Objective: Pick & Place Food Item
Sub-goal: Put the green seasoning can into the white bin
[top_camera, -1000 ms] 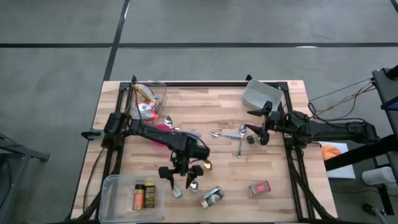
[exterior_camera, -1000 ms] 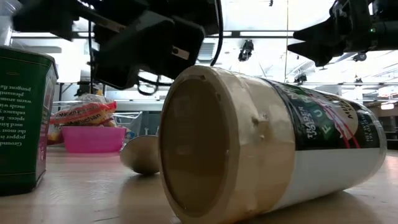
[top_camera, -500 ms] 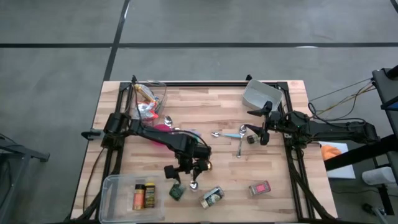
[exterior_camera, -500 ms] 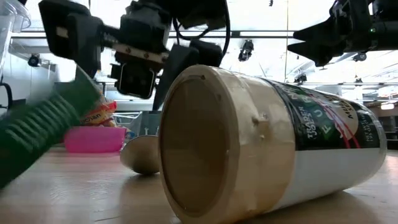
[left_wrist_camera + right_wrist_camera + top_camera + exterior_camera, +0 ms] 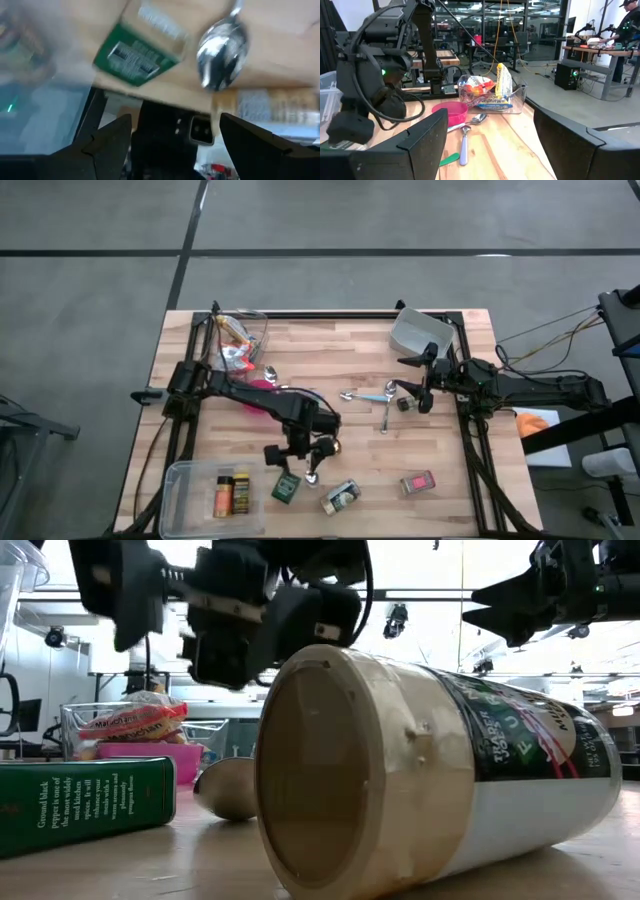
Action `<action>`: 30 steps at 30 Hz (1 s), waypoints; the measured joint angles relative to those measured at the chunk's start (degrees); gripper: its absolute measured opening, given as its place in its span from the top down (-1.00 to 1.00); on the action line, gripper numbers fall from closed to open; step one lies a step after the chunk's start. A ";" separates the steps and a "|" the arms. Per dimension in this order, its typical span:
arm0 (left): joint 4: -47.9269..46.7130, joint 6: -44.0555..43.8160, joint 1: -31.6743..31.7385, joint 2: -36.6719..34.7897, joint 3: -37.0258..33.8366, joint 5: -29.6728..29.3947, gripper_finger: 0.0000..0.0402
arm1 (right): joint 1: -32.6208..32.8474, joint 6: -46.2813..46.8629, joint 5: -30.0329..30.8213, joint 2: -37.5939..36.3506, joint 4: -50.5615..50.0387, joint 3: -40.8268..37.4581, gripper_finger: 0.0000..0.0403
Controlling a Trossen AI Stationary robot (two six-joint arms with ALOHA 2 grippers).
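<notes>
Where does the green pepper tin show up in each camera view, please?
High view: green tin lying flat beside the clear tray.
Low view: lying at left.
Left wrist view: blurred green box.
Right wrist view: cannot tell.
Shared landmark: the spoon lies beside it.

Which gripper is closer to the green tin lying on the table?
Left. The left gripper hangs open just above the green tin; the right gripper waits far across the table.
</notes>
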 joint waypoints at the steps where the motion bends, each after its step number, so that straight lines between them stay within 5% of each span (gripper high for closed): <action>1: -1.37 -0.64 -0.28 -0.04 0.58 0.22 -0.50 | 0.00 0.01 0.01 0.00 0.00 0.00 -0.44; 14: -3.28 1.10 -4.85 -0.56 1.07 -10.23 -0.50 | 0.00 0.02 0.00 -0.01 0.00 0.00 -0.44; 30: -17.55 11.34 -1.74 0.05 7.68 -9.26 -0.50 | 0.01 0.00 0.00 -0.01 0.00 0.00 -0.44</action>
